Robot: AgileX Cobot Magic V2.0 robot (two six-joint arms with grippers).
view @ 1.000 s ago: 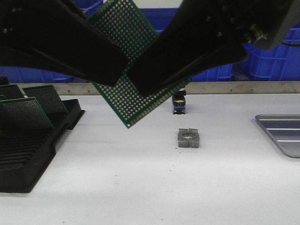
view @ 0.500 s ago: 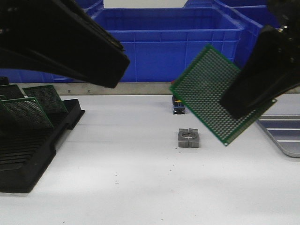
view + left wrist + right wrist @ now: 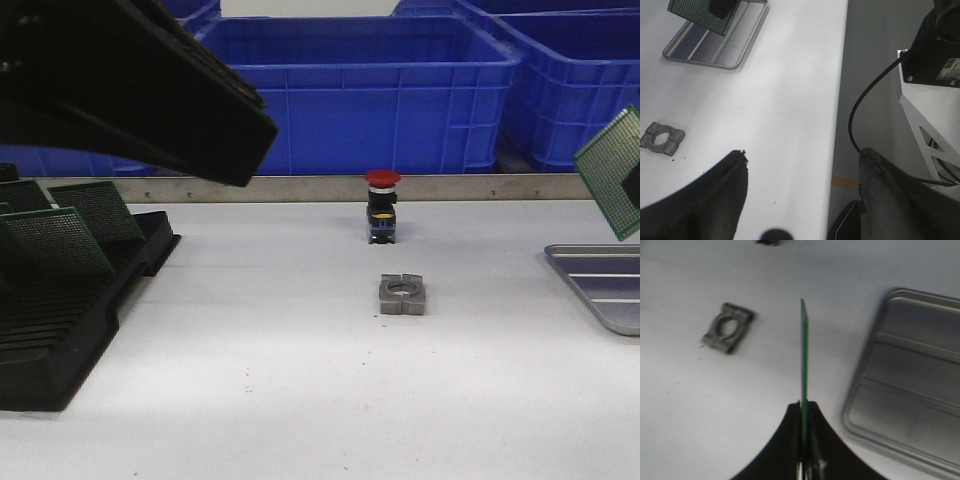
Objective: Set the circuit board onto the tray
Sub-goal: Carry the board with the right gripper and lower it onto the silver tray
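1. One circuit board (image 3: 612, 170) (thin, green, gridded with small holes) hangs tilted above one grey ridged tray (image 3: 604, 283) at the table's right.
2. The right gripper (image 3: 803, 410) pinches its edge.
3. The left gripper (image 3: 802, 165) is spread, empty.

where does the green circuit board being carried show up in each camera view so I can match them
Front view: circuit board at the far right edge, held tilted above the tray.
Left wrist view: top left corner, over the tray.
Right wrist view: edge-on, a thin green line rising from the right gripper.
Shared landmark: the tray.
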